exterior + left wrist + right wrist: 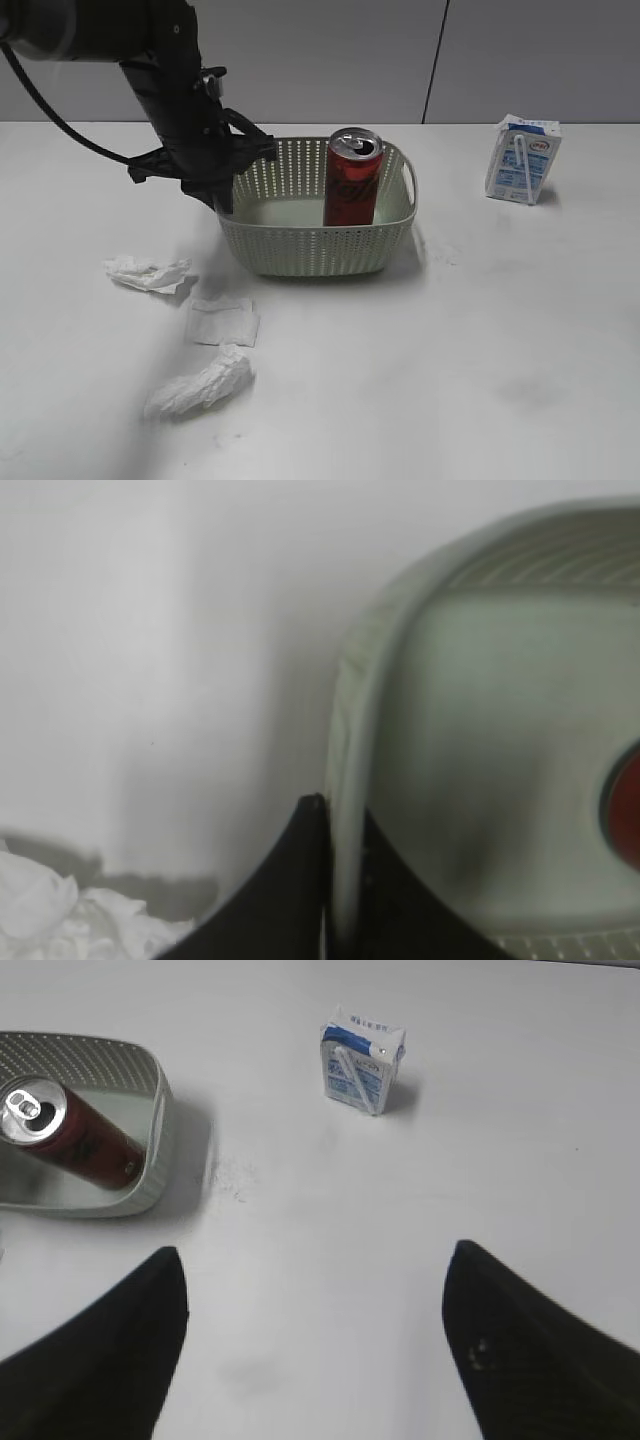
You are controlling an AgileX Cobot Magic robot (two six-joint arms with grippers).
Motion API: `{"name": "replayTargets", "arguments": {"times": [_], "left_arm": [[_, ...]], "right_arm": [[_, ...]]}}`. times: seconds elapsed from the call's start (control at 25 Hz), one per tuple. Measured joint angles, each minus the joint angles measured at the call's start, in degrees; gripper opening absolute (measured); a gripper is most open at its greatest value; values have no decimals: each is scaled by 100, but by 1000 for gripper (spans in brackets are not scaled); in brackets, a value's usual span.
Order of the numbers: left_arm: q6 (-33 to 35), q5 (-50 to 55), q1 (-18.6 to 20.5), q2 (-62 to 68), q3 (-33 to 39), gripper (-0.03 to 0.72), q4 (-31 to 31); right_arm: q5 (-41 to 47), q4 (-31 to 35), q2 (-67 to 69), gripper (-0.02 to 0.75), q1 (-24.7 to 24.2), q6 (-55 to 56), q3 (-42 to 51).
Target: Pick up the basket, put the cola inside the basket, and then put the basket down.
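The pale green basket (300, 245) rests on the white table in the exterior view. The red cola can (352, 180) stands upright inside it, toward its right side. My left gripper (225, 190) is shut on the basket's left rim; in the left wrist view the two black fingers (340, 825) pinch the rim of the basket (480, 730). The cola shows as a red patch (625, 805) at that view's right edge. My right gripper (315, 1270) is open and empty over bare table; the basket (150, 1150) and cola (85, 1135) lie to its upper left. It is not in the exterior view.
A white-and-blue drink carton (522, 158) stands at the back right, also in the right wrist view (362, 1058). Crumpled tissues (148, 272), a flat tissue (224, 322) and another wad (200, 385) lie left and in front of the basket.
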Motion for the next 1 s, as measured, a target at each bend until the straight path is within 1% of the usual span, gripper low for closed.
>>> {"name": "replayTargets", "arguments": {"times": [0.04,0.08,0.2,0.28,0.36,0.44,0.6,0.72,1.0], "left_arm": [[0,-57,0,0,0,30,-8],[16,-110,0,0,-6,70,-35],[179,-176,0,0,-17,259,-86],[253,-181,0,0,-17,403,-108],[301,-181,13,0,-17,503,-115],[374,-131,64,-29,-19,566,-138],[688,186,392,-319,-188,597,-156],[1095,464,814,-667,-374,600,-156],[2083,1505,2124,-1209,-456,594,-97]], "right_arm": [[-51,18,-138,594,0,0,192],[-107,20,-298,595,0,0,357],[-283,107,-713,594,0,0,959],[-380,196,-991,594,0,0,1329],[-474,257,-1243,594,0,0,1703],[-610,283,-1540,594,0,-4,2141],[-921,297,-2173,594,0,-154,3102],[-1112,301,-2806,594,0,-252,3827],[-1360,301,-4212,594,0,-310,5181]]}}
